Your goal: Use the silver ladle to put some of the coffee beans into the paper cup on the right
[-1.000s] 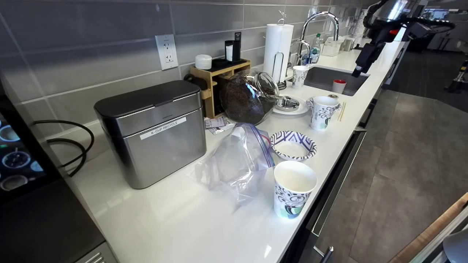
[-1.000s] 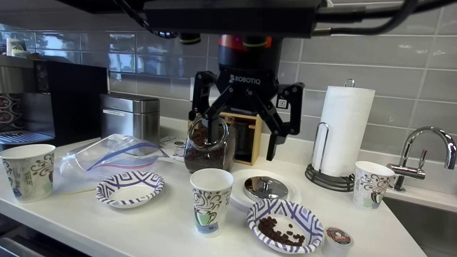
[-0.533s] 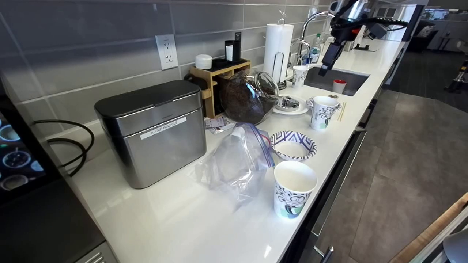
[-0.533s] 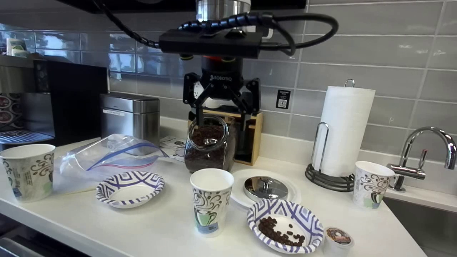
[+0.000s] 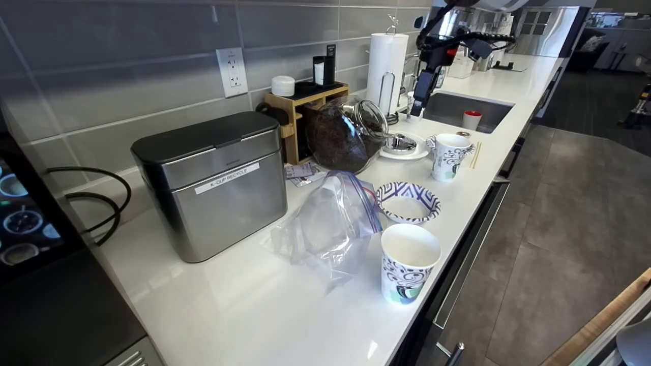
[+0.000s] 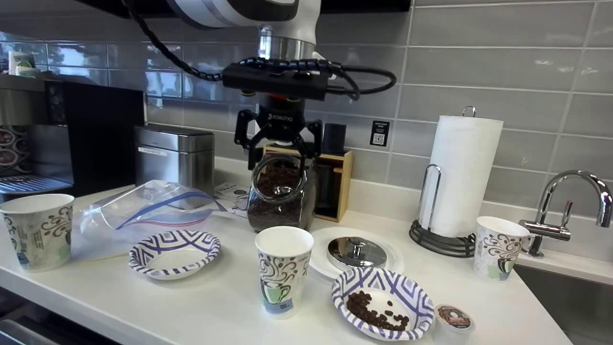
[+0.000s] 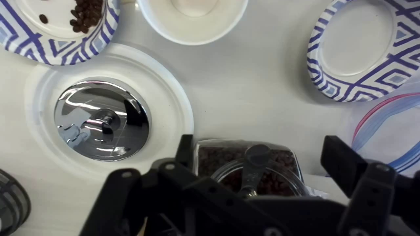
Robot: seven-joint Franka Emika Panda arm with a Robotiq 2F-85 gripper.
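In an exterior view, the gripper (image 6: 277,165) is seen near the centre, its fingers spread wide, in line with the mouth of the glass jar (image 6: 282,211); three paper cups (image 6: 283,273) are stood on the tabletop (image 6: 215,306) at left, lower centre and right; in the wrist view, coffee beans (image 7: 215,160) are contained in the jar at lower centre, its rim crossed by the ladle (image 7: 258,155); more are held in a paper bowl (image 7: 59,49) at upper left.
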